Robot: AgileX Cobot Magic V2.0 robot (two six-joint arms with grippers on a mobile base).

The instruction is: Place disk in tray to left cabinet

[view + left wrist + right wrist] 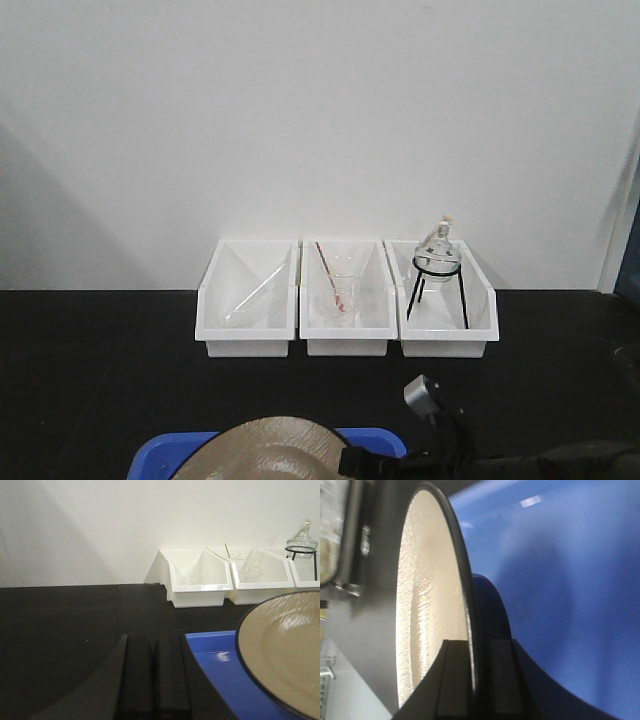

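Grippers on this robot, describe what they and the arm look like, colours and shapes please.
Both are matte black. The left gripper has two flat, square-ended jaws that widen into a curved body. The right gripper shows the same flat black jaws on a flared base. In the front view the right arm is dark and rounded, with a small silver-grey block near its tip. No markings show.

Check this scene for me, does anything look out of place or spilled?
Nothing spilled or broken. Only the disk stands out: the right gripper pinches its rim, so it sits raised over the blue tray rather than flat inside. Glassware in the white bins looks tidy.
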